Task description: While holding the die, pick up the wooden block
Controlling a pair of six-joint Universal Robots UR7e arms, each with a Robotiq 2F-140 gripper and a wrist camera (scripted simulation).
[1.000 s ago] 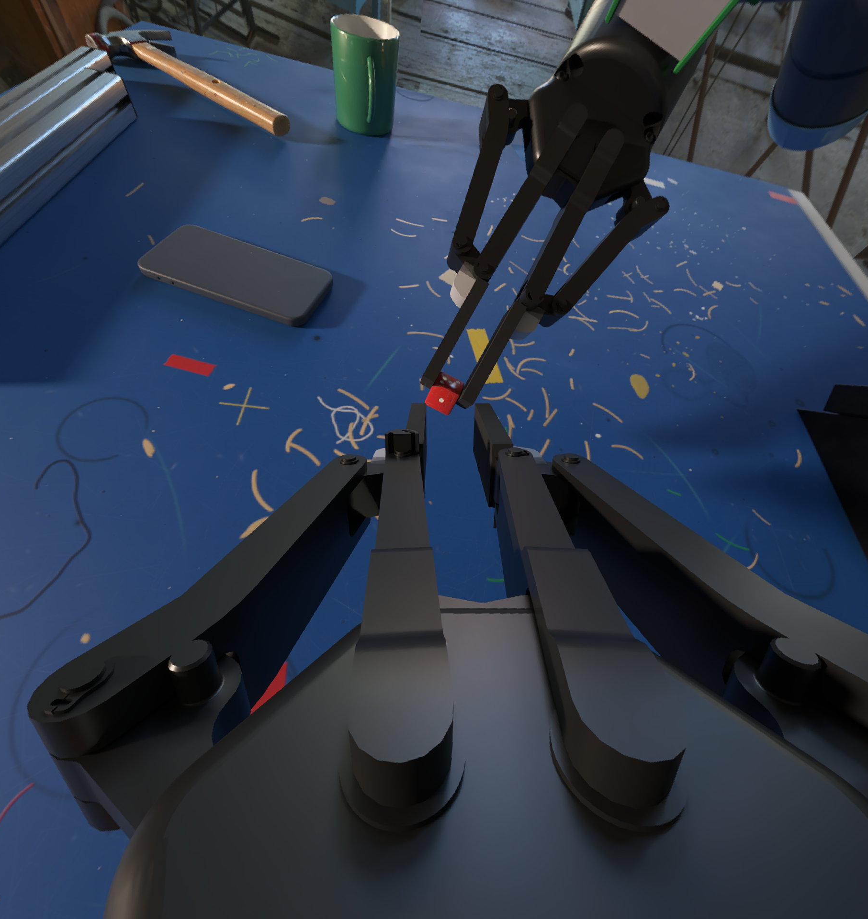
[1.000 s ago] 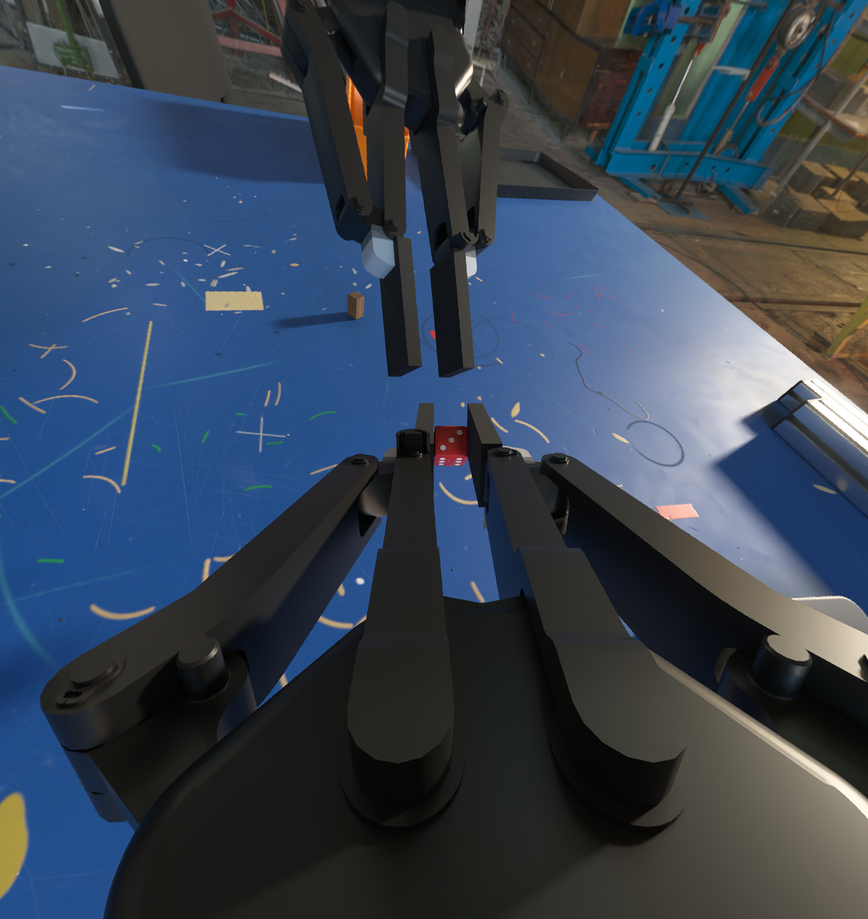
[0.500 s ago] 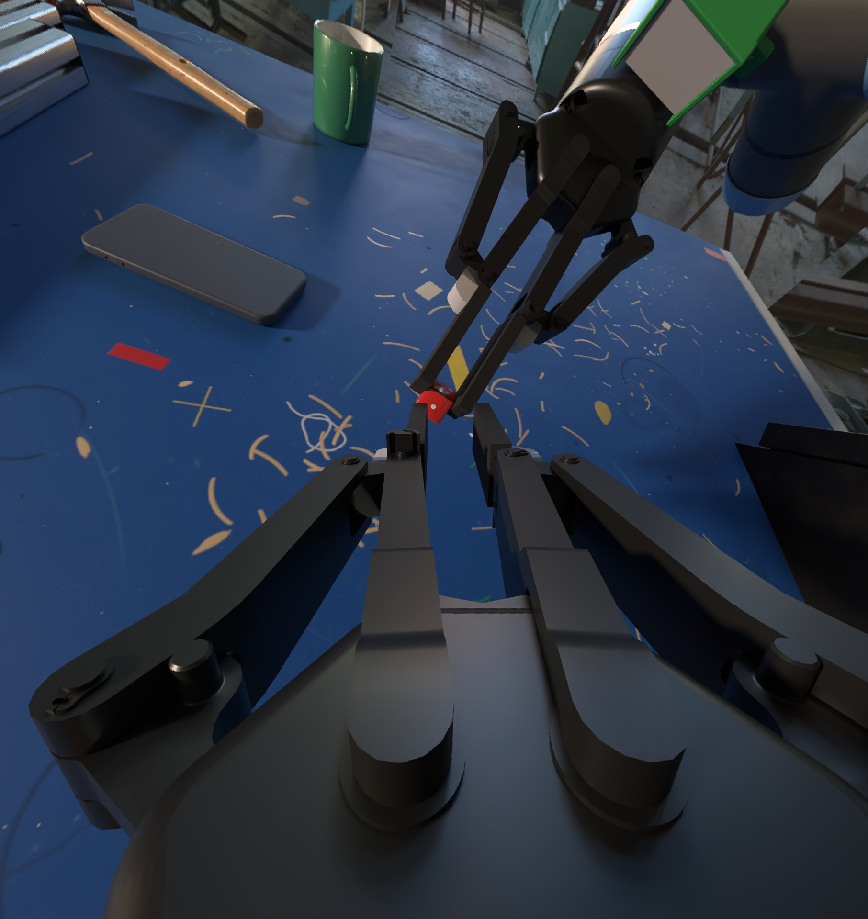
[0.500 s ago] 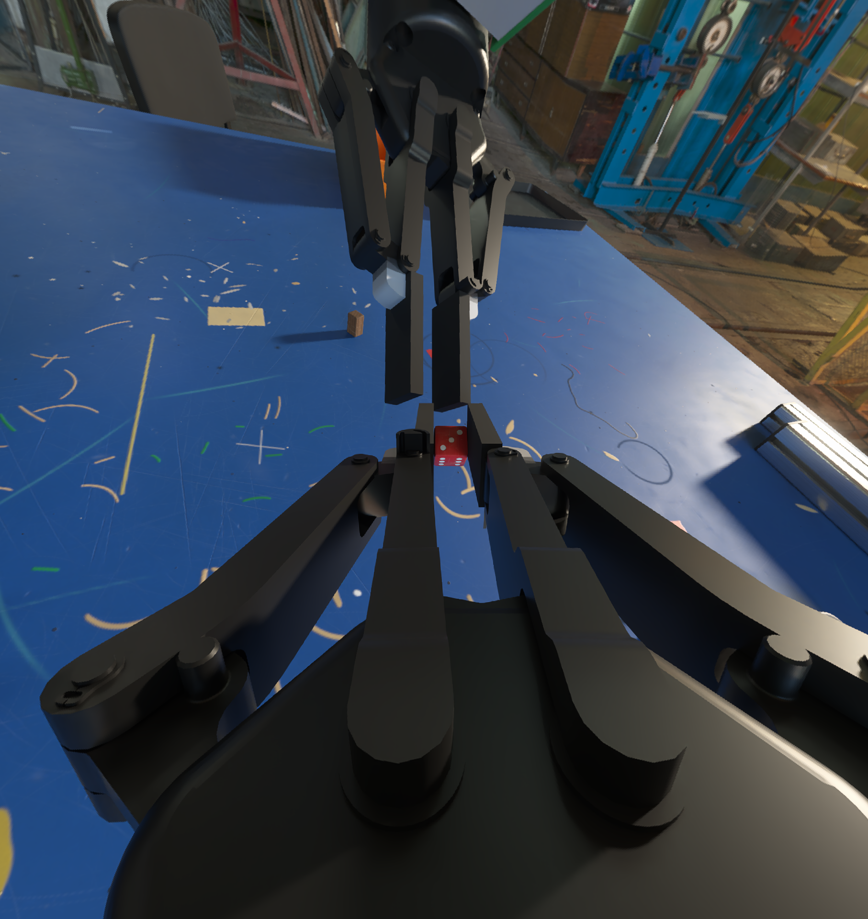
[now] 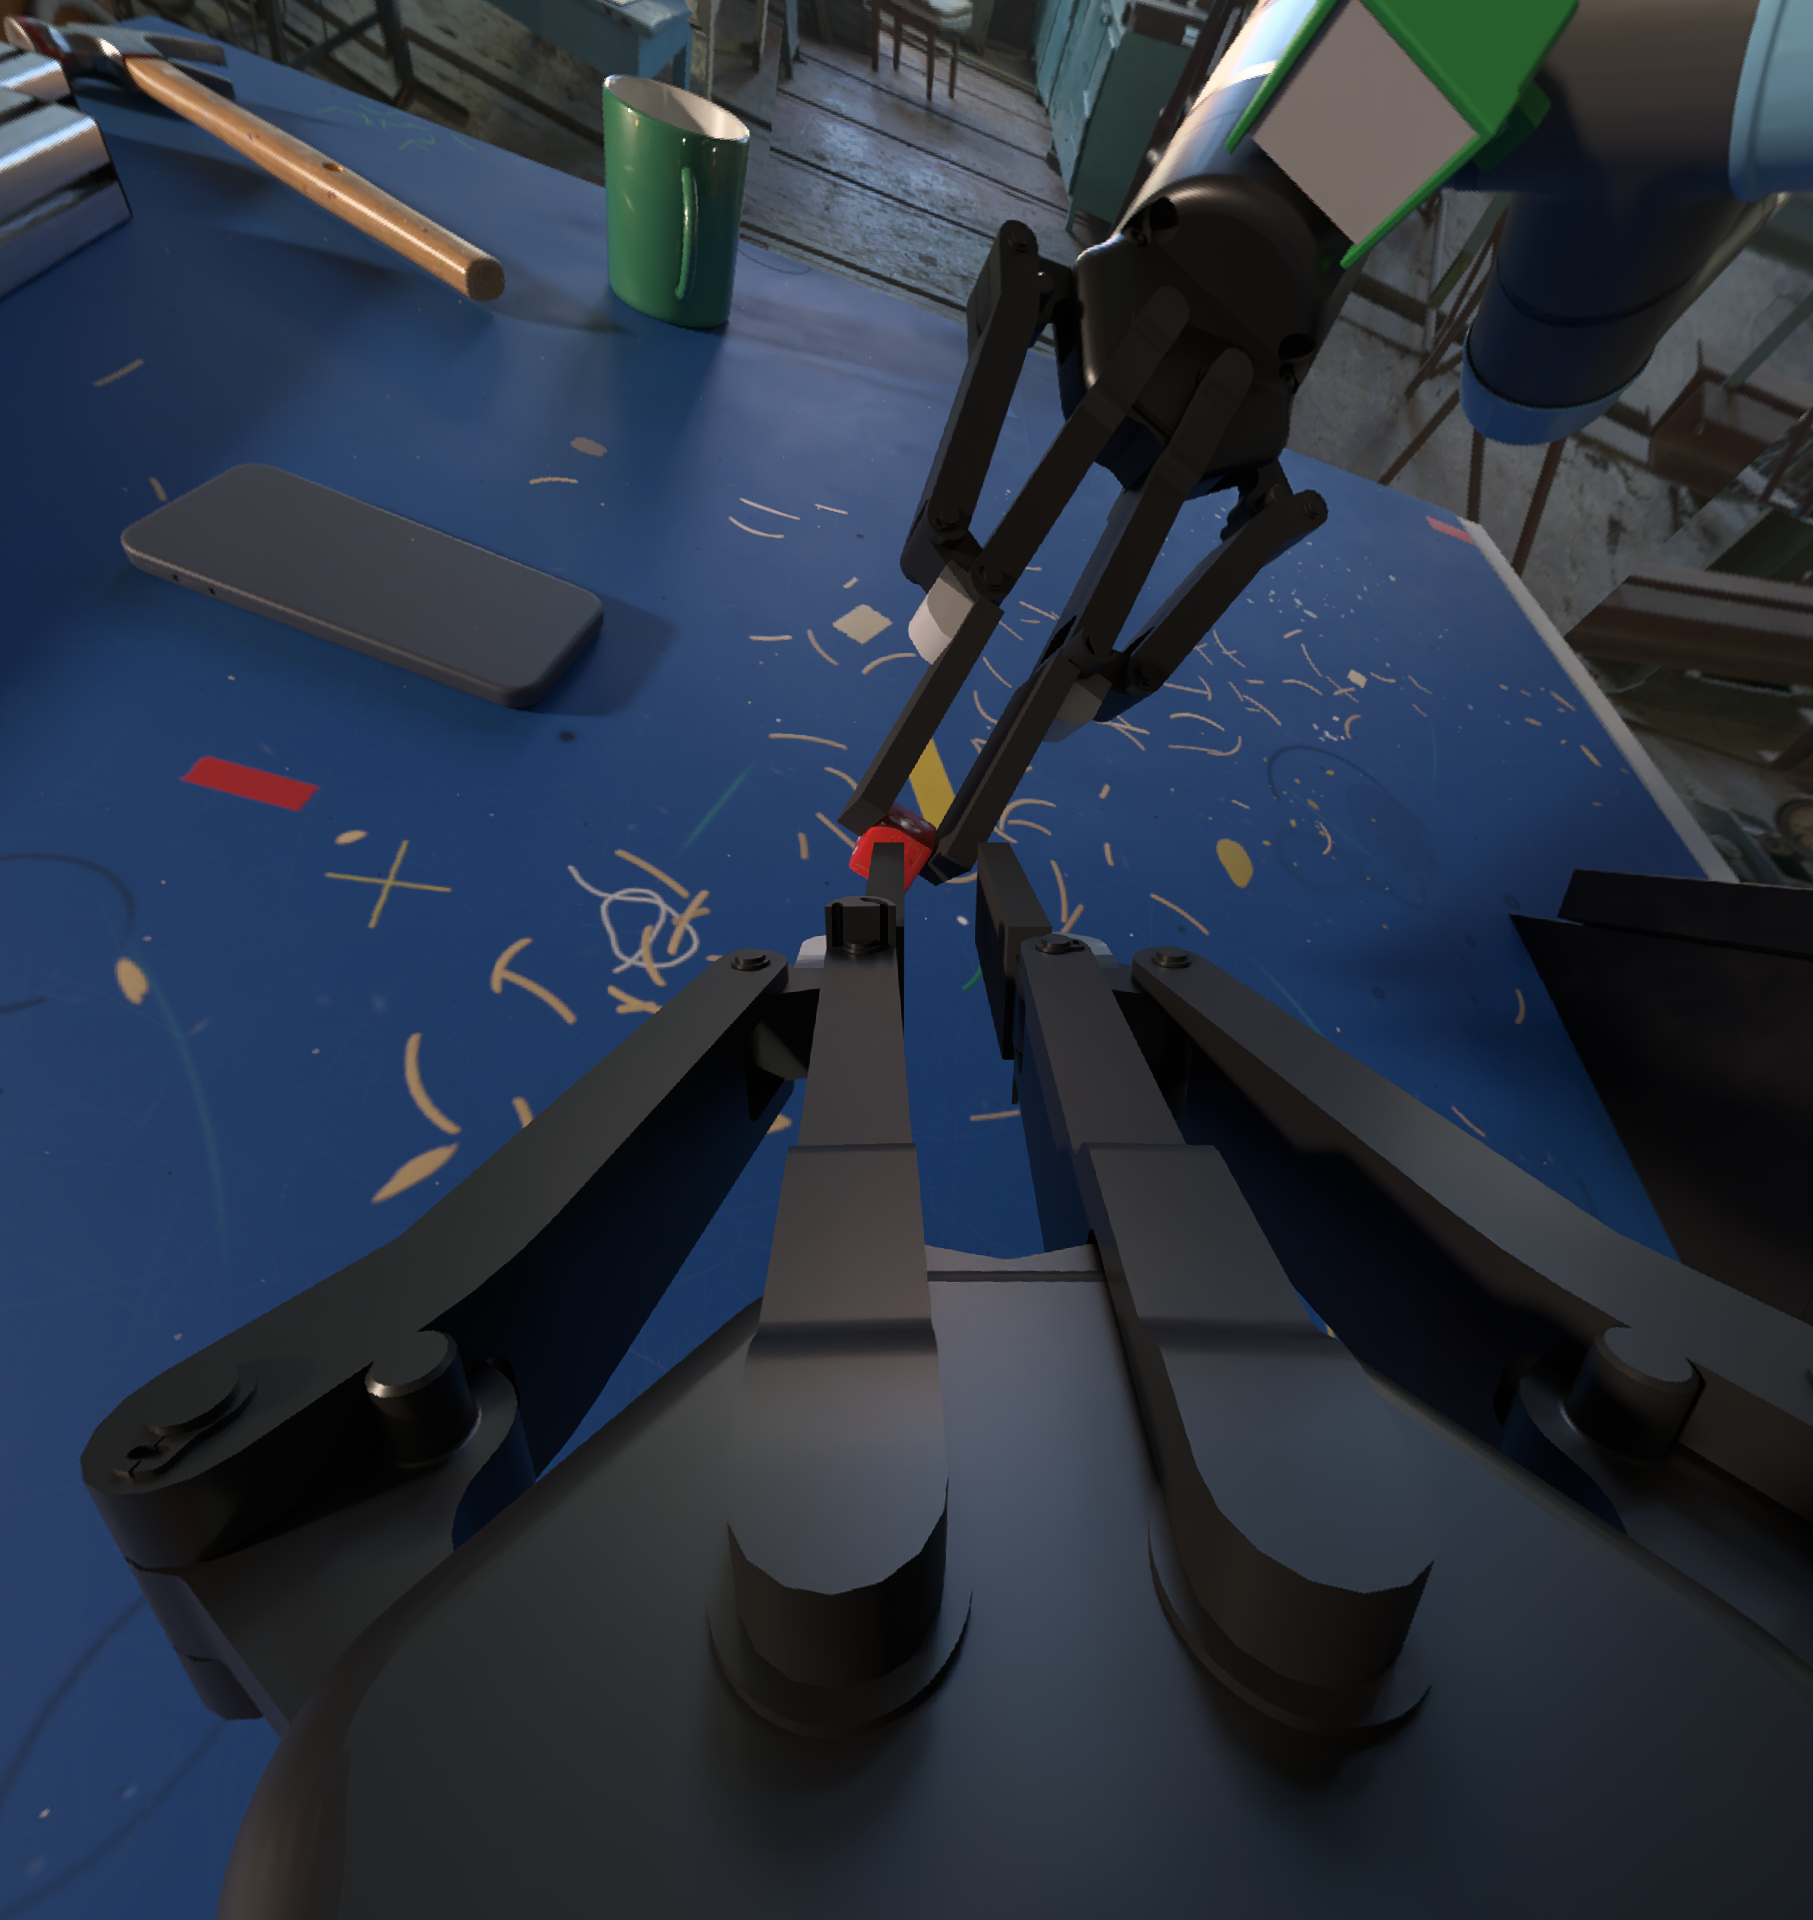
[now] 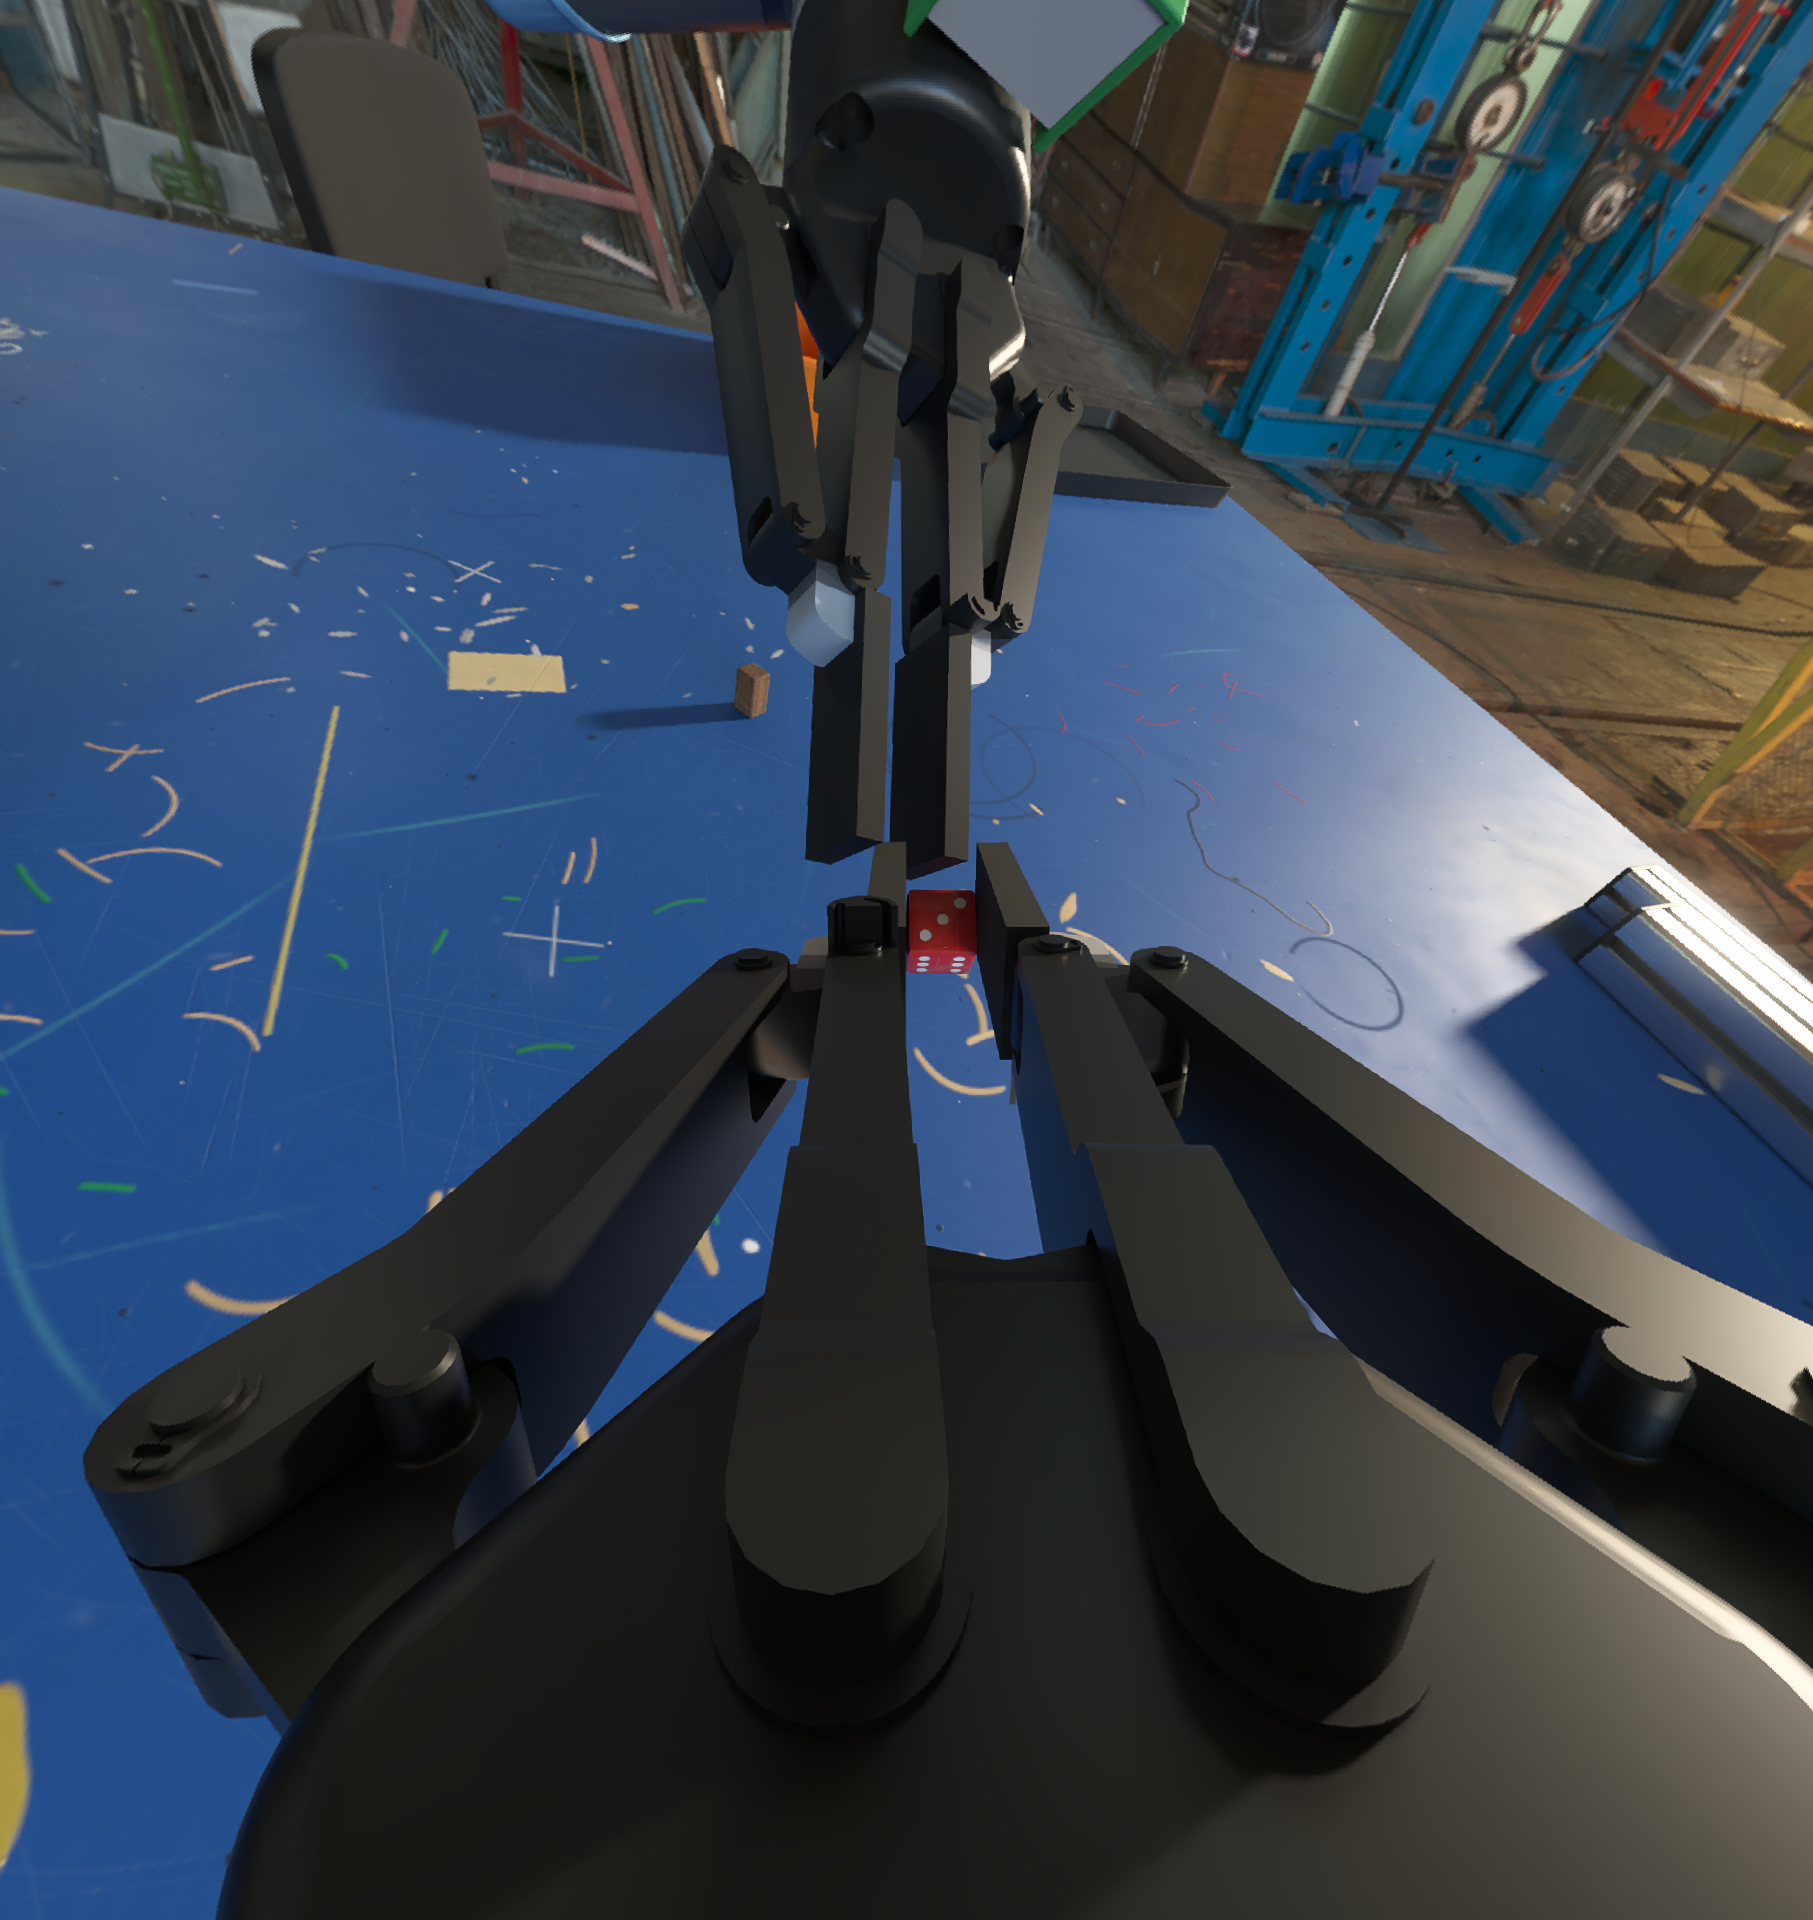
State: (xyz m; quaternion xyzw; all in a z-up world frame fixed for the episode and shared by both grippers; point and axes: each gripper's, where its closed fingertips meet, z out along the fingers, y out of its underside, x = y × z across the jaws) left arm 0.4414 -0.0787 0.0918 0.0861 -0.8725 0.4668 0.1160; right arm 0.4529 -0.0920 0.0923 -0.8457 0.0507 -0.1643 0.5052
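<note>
A small red die point(image 6: 941, 930) with white pips is clamped between the fingers of my right gripper point(image 6: 941, 883), above the blue table point(image 6: 258, 468). The left wrist view shows that right gripper point(image 5: 897, 844) pointing down at me, with the die point(image 5: 866, 854) just beyond my left fingertip. My left gripper point(image 5: 938, 868) is nearly shut, with a narrow gap and nothing in it. It hangs tips down just past the die in the right wrist view point(image 6: 886, 857). The wooden block point(image 6: 751, 691) stands on the table behind and left of it, untouched.
A dark phone point(image 5: 362, 582), a green mug point(image 5: 673, 197), a wooden-handled hammer point(image 5: 310, 177) and a metal rail point(image 5: 19, 187) lie at the far left. A dark tray point(image 5: 1733, 1091) sits at the right. A grey chair point(image 6: 382, 156) stands beyond the table.
Both grippers have sunk toward the table. My left gripper has come down and drawn closer to the die. The right gripper keeps its hold on the die.
</note>
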